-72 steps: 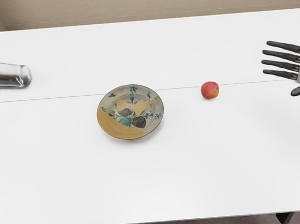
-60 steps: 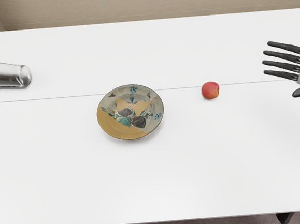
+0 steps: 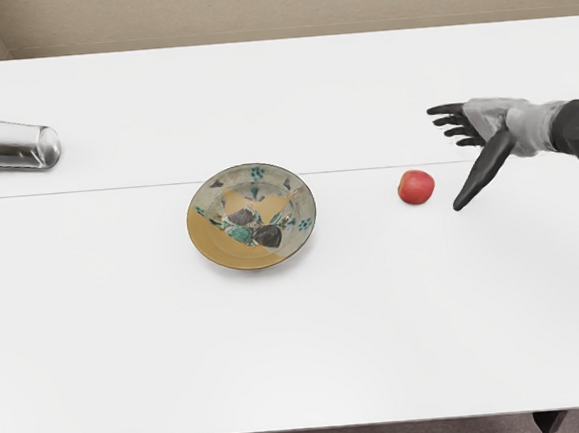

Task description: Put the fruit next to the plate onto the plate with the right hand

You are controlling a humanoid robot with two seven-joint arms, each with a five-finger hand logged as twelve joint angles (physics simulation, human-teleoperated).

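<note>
A small red fruit lies on the white table, to the right of a patterned plate with an ochre rim and dark leaf motifs. My right hand reaches in from the right edge and hovers just right of and above the fruit, apart from it. Its fingers are spread and its thumb points down toward the table; it holds nothing. The left arm does not show.
A clear glass lies on its side at the far left of the table. A thin seam runs across the tabletop behind the plate and fruit.
My right hand has come in from the right edge toward the fruit and turned, thumb now pointing down. The fruit has shifted slightly right and toward the front.
</note>
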